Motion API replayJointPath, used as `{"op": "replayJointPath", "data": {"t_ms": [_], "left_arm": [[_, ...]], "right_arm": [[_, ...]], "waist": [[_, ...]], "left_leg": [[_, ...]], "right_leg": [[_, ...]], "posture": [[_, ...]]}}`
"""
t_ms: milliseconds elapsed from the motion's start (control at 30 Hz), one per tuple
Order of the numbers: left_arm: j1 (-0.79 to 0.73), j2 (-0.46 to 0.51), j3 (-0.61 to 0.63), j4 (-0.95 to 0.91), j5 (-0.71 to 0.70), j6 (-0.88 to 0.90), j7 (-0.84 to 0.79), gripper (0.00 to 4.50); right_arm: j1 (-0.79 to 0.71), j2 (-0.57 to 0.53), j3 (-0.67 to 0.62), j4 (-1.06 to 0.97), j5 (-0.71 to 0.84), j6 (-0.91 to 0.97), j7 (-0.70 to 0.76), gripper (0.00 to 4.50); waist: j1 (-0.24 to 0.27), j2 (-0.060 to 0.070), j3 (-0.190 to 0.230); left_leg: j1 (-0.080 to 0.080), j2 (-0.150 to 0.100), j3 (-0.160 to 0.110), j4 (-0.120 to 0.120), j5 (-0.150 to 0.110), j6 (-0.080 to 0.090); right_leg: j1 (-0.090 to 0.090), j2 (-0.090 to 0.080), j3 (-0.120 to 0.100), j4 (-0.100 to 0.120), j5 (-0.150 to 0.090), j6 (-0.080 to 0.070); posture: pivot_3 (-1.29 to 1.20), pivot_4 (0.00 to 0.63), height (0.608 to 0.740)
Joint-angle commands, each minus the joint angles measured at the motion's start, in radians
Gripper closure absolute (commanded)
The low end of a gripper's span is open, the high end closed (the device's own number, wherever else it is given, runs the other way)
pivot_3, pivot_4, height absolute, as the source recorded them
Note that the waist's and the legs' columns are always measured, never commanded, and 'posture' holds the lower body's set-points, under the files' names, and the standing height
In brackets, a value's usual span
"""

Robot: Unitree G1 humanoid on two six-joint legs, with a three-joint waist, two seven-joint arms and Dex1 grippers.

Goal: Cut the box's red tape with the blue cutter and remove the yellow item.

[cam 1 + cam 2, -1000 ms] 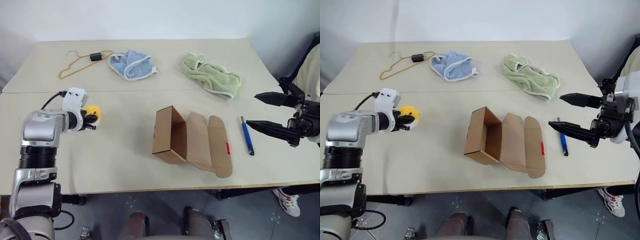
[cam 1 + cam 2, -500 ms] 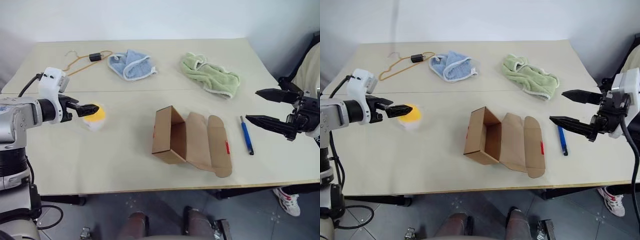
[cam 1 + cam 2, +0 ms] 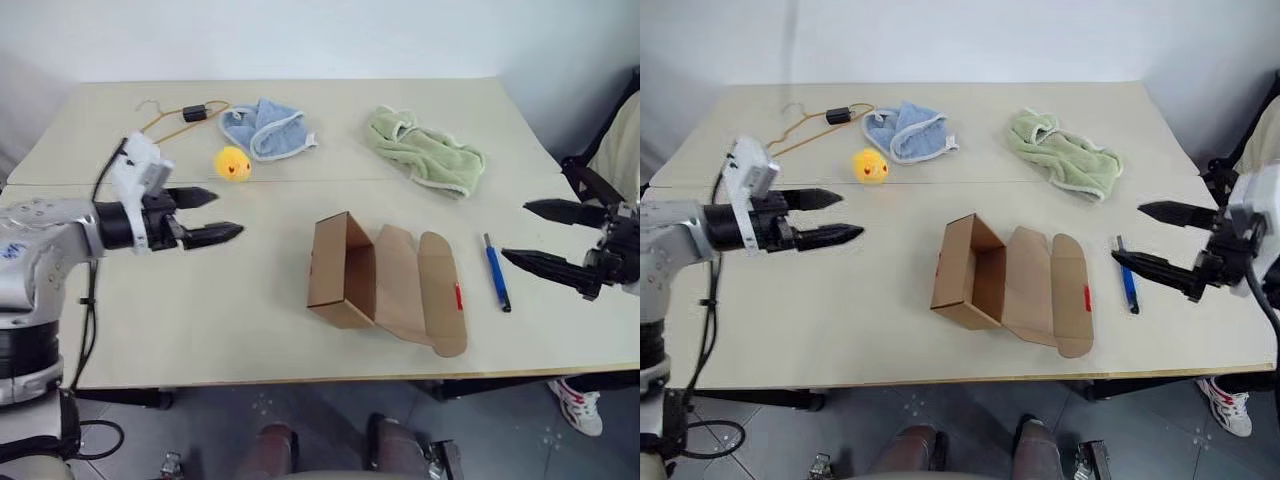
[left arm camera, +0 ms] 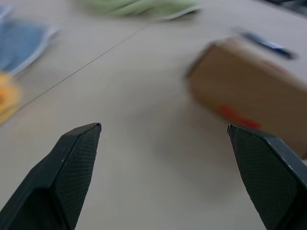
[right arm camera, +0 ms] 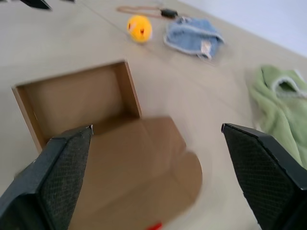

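Box [image 3: 345, 272]: open, empty, mid-table.
Yellow item [image 3: 233, 162]: on table beside blue cloth [image 3: 266, 127].
Blue cutter [image 3: 496, 272]: right of box.
Left gripper [image 3: 218, 214]: spread, empty.
Right gripper [image 3: 522, 232]: spread, empty.

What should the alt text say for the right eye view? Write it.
An opened box lies on its side mid-table, empty, flap spread flat; the yellow item sits apart beside a blue cloth. The left gripper and right gripper hover open, the blue cutter below the right.
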Motion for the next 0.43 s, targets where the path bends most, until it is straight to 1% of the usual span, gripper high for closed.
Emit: {"op": "replayJointPath", "data": {"t_ms": [33,133,200,300,367,433], "left_arm": [[0.11,0.017,0.005,-0.063,-0.065,-0.087,-0.132,0.02],[0.231,0.056,-0.007,-0.044,-0.061,-0.159,-0.236,0.02],[0.297,0.072,0.003,-0.019,-0.053,-0.211,-0.281,0.02],[0.366,0.07,0.018,0.076,-0.007,-0.302,-0.287,0.02],[0.386,0.044,0.035,0.12,0.005,-0.36,-0.263,0.02],[0.385,0.043,0.028,0.145,0.004,-0.366,-0.26,0.02]], "right_arm": [[0.121,-0.021,-0.075,0.041,-0.1,-0.087,0.061,0.0],[0.229,-0.016,-0.094,0.103,-0.181,-0.164,0.091,0.0],[0.266,-0.006,-0.103,0.134,-0.205,-0.199,0.098,0.0],[0.287,0.016,-0.12,0.154,-0.219,-0.205,0.056,0.0],[0.292,0.034,-0.126,0.154,-0.227,-0.211,0.027,0.0],[0.298,0.048,-0.128,0.147,-0.233,-0.216,0.013,0.0]], "waist": [[-0.004,0.0,0.0],[-0.011,0.001,0.0],[-0.013,0.001,0.0],[-0.016,0.001,0.0],[-0.016,0.001,0.0],[-0.017,0.001,0.0]], "left_leg": [[0.0,0.0,0.001,0.0,0.0,0.0],[0.002,0.001,0.005,-0.001,0.0,0.001],[0.003,0.002,0.007,0.0,-0.001,0.001],[0.006,0.003,0.009,0.0,-0.001,0.002],[0.007,0.003,0.009,0.0,-0.001,0.002],[0.008,0.004,0.009,0.0,-0.001,0.001]], "right_leg": [[0.0,0.0,0.0,0.0,0.0,0.0],[-0.001,0.0,0.002,0.0,0.0,0.0],[0.0,0.0,0.002,0.001,0.0,0.0],[0.0,0.0,0.003,0.002,0.0,-0.001],[0.001,0.0,0.003,0.003,0.0,-0.002],[0.001,0.0,0.003,0.003,0.0,-0.002]], "posture": [[0.0,0.15,0.74],[0.0,0.15,0.74],[0.0,0.15,0.74],[0.0,0.15,0.74],[0.0,0.15,0.74],[0.0,0.15,0.74]]}}
